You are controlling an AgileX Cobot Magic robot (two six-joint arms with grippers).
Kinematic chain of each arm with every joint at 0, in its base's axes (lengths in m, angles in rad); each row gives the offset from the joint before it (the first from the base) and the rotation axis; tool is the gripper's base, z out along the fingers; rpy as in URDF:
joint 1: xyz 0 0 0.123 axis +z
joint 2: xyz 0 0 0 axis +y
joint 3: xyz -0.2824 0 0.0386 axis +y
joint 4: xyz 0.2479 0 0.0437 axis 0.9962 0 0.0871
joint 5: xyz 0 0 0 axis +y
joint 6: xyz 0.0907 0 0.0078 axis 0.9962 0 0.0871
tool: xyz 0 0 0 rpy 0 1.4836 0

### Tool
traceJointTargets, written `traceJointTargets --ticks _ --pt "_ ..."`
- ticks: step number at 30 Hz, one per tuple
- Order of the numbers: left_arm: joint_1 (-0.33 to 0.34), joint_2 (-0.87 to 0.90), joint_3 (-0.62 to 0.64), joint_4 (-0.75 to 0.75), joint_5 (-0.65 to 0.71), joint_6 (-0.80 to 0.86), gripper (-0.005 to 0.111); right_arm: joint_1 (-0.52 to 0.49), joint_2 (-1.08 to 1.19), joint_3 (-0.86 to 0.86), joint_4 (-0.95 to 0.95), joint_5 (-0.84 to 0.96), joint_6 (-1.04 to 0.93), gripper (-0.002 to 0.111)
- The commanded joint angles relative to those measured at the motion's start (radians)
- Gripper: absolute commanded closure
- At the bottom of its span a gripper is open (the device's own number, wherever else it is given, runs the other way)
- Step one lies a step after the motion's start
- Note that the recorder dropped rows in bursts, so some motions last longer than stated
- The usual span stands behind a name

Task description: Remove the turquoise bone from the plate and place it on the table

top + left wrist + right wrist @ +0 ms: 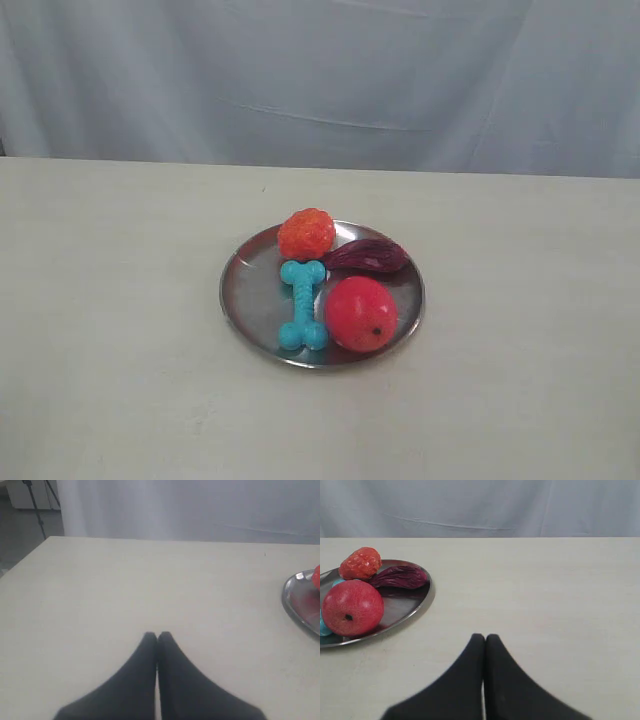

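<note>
Sitting on the round silver metal plate [250, 292], the turquoise rubber bone [302, 304] shows whole only in the exterior view (both jaws pressed together, empty, well apart from it).

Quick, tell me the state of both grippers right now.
Left gripper: closed, holding nothing.
Right gripper: closed, holding nothing.

At frame centre, an orange strawberry [306, 233] sat upper left of a dark purple toy [366, 256]; a red apple [360, 313] lay below.
</note>
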Motion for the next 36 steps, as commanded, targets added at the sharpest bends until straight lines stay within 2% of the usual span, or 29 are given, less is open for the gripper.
traceJointTargets --ticks 1,26,28,31,36 --pt "0.004 -0.001 0.003 -0.004 -0.005 -0.004 0.107 0.002 -0.005 0.002 -0.001 -0.004 0.0 0.108" --pt "0.004 -0.001 0.003 -0.004 -0.005 -0.004 0.107 0.002 -0.005 0.002 -0.015 -0.015 -0.018 0.108" --pt "0.004 -0.001 0.003 -0.004 -0.005 -0.004 0.107 0.002 -0.005 0.002 -0.047 -0.119 -0.027 0.108" --pt "0.004 -0.001 0.003 -0.004 -0.005 -0.004 0.107 0.002 -0.005 0.002 -0.027 -0.395 -0.029 0.108" --pt "0.004 -0.001 0.003 -0.004 -0.005 -0.004 0.107 0.002 -0.005 0.002 -0.027 -0.612 0.038 0.108"
